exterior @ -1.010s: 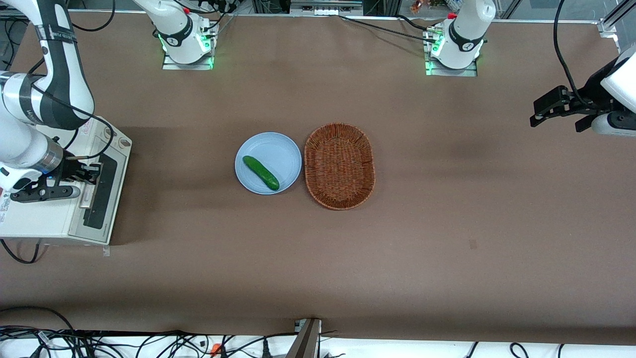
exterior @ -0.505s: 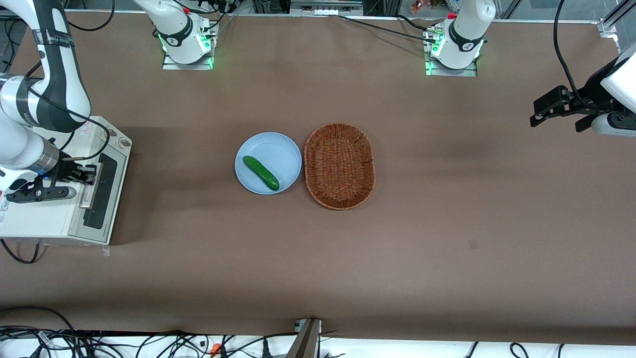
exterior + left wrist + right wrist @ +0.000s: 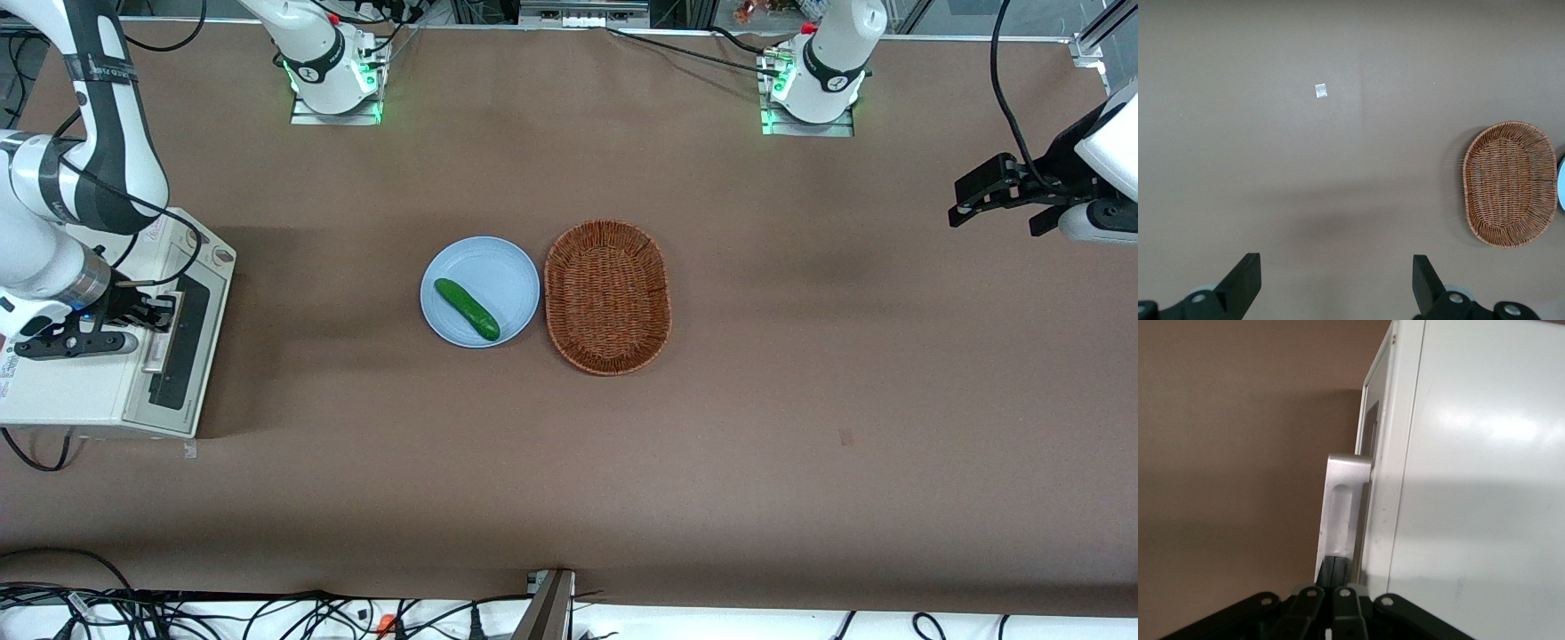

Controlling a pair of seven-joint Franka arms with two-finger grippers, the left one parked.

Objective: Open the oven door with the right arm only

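Hand on the right arm sits over the toaster oven at the working arm's end of the desk, fingers shut at the silver bar handle of the oven door. Door directly under the hand, near-closed against the cream body. Plate with cucumber and wicker basket well apart from the hand, mid-desk.

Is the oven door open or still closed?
Closed. The oven door sits flat against the oven, and the hand is at its silver handle.
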